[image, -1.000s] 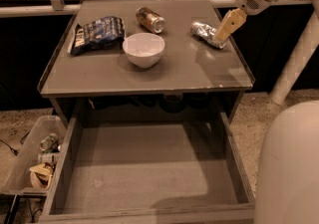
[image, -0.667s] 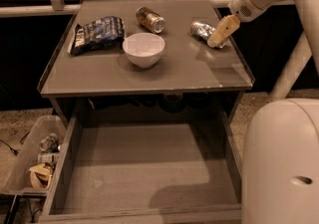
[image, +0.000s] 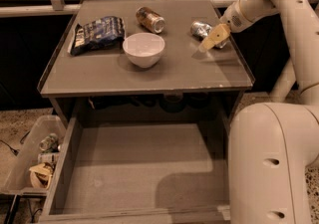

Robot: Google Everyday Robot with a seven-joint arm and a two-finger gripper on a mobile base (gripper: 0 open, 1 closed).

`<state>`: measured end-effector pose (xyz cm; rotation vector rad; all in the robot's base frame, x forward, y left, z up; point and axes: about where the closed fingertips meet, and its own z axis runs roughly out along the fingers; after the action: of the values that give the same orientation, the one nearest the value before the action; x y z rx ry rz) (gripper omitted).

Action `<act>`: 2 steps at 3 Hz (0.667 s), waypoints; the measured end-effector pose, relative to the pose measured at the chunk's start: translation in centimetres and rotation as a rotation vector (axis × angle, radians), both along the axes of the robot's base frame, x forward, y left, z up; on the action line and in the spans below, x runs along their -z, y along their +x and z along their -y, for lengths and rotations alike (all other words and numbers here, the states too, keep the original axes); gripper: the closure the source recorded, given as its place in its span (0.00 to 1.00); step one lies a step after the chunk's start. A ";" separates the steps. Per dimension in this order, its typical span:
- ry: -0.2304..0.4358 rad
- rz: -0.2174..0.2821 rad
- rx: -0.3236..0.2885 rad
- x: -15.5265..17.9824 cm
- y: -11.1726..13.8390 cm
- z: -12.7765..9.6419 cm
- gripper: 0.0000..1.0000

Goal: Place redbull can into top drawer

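The top drawer (image: 134, 163) is seen pulled out beneath the tabletop (image: 174, 73), its flat grey bottom open to view and bounded by low side walls. Its right front corner is hidden by the robot's white body (image: 269, 158), so the open room is left above and toward the left. The redbull can (image: 199, 28) is found lying on its side near the tabletop's right rear corner, close to the right edge; it is slim and silver, with bluish patches and a shiny round end. The gripper (image: 213, 39) is held at the can's near right side, overlapping it in the view; whether it is open or closed on the can cannot be told. A white bowl (image: 143, 49) is set at mid-table, well apart from the can, with a golden-brown can (image: 150, 19) lying behind it and a dark snack bag (image: 97, 33) to the left. A pale plastic bin (image: 22, 156) holding scraps is stood on the floor just left of the drawer
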<state>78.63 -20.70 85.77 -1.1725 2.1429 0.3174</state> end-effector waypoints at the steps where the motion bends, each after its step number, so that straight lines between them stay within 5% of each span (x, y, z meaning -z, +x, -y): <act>1: 0.006 0.000 0.000 0.1 0.2 -0.1 0.00; 2: 0.006 0.000 0.000 0.2 0.2 -0.1 0.19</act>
<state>78.81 -20.58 85.62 -1.1692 2.1406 0.3240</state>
